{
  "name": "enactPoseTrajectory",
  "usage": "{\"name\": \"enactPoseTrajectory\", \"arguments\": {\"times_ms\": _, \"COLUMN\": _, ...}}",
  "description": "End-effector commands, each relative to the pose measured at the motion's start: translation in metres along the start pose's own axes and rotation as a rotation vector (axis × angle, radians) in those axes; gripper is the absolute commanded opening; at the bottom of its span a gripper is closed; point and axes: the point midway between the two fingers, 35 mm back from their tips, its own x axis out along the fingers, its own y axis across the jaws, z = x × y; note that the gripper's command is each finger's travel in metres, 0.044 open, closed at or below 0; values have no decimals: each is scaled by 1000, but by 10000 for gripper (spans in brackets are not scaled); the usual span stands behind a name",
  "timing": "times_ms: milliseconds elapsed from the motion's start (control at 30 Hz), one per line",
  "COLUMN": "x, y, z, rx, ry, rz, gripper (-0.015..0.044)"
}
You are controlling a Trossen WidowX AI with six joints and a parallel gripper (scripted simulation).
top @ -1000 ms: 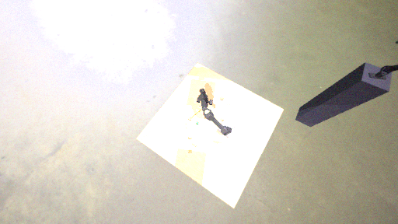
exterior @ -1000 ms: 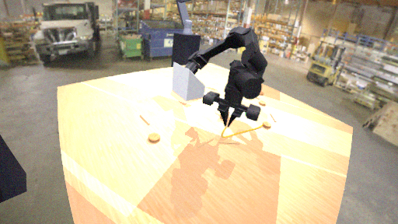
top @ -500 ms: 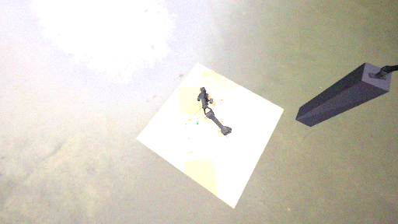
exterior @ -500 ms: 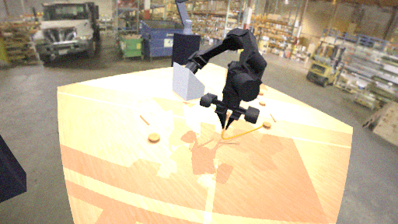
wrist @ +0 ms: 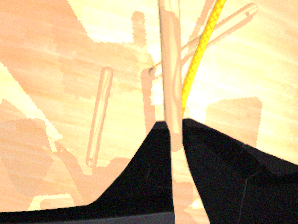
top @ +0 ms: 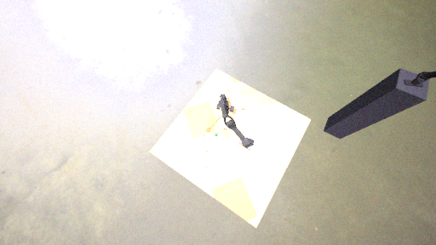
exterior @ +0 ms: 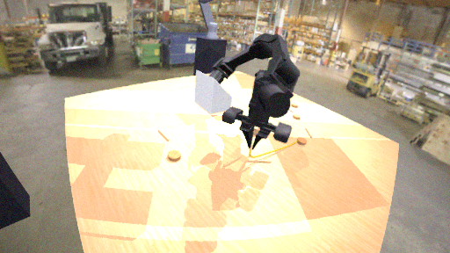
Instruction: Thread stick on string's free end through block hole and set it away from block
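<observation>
My gripper (exterior: pixel 252 148) (wrist: pixel 173 128) is shut on a thin wooden stick (wrist: pixel 171 70), low over the table. The yellow string (exterior: pixel 277 150) (wrist: pixel 200 52) runs from just below the fingertips to the round wooden button (exterior: pixel 301 140) (top: pixel 208 129) on the table. In the wrist view the string's near end is hidden behind the fingertips. The block with the hole cannot be made out in any view; the arm hides part of the table behind it.
Two loose sticks (exterior: pixel 260 162) (wrist: pixel 100 115) lie near and under the gripper. Another stick (exterior: pixel 163 135) and a wooden disc (exterior: pixel 174 155) lie to the left in the exterior view. More discs (exterior: pixel 296 116) and a stick (exterior: pixel 308 133) lie at the right. A small green object (top: pixel 216 134) lies near the button.
</observation>
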Motion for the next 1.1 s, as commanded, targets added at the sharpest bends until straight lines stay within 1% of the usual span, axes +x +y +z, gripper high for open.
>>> {"name": "enactPoseTrajectory", "arguments": {"times_ms": 0, "x": 1, "y": 1, "z": -2, "rx": -8, "ry": 6, "rz": 5, "gripper": 0}}
{"name": "enactPoseTrajectory", "arguments": {"times_ms": 1067, "x": 26, "y": 26, "z": 9, "rx": -8, "ry": 4, "rz": 6, "gripper": 0}}
